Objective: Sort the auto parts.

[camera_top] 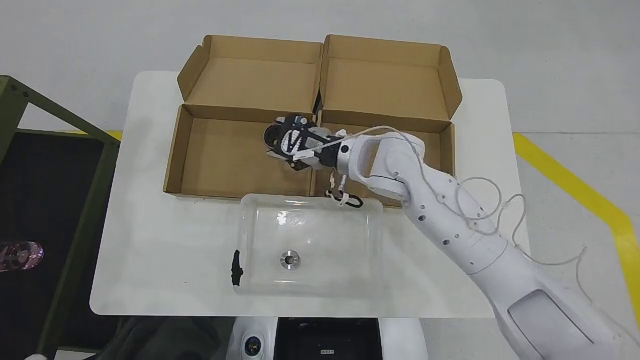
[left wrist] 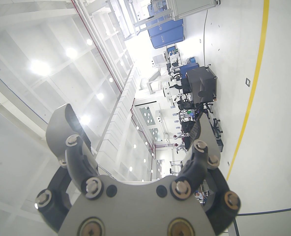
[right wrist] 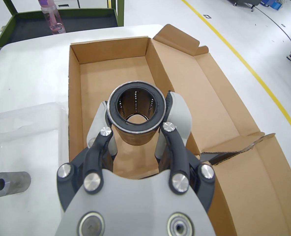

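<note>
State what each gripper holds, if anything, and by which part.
Right gripper clamps the cylindrical bearing by its outer side walls; left gripper is open, holding nothing.

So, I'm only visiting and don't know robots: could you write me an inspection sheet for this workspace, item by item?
Surface: white table, rounded corners.
Job's things: ball bearing sleeve held above one cardboard box, no parts visible inside; second box beside it, partly hidden by the arm; metal cylinder standing in the clear tray.
Clutter: small dark item at the tray's edge, too small to identify.
End effectors: right end effector shut on the sleeve; left end effector open, empty, pointing up into the hall.
Cables: thin white cable looping along the right arm.
Surroundings: green cart with a pink bottle; yellow floor line.
</note>
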Robot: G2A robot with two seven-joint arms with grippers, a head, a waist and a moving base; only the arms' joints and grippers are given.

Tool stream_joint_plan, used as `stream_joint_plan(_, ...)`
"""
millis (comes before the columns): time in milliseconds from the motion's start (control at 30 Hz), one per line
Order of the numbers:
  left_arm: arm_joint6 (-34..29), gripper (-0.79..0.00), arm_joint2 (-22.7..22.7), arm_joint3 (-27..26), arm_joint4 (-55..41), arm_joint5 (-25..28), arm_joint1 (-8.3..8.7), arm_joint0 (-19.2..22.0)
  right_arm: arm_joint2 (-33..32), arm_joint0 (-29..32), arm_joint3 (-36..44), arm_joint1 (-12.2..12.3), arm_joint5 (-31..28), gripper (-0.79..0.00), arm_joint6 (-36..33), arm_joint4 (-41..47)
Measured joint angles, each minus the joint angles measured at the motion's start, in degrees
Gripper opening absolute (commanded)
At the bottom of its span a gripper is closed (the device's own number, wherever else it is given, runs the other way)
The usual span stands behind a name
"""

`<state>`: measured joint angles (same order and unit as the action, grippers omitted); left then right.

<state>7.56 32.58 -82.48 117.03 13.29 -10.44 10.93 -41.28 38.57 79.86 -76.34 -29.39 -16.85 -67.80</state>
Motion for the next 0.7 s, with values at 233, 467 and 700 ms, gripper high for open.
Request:
stream_joint_plan(233, 0.00, 0.000, 0.00, 0.00, 0.00, 0.00, 0.00, 0.00, 2.15, -2.03, -5.11, -1.72, 2.51, -0.785, -0.74, -0.70)
stream_joint_plan(467, 0.00, 0.000, 0.00, 0.00, 0.00, 0.00, 0.00, 0.00, 4.24, -4.26, -10.83, -3.73, 4.36, -0.785, -0.97, -0.95)
stream_joint_plan(700, 0.00, 0.000, 0.00, 0.00, 0.00, 0.00, 0.00, 0.00, 6.21, -5.88, -15.93, -5.75, 5.32, -0.785, -0.86, -1.03)
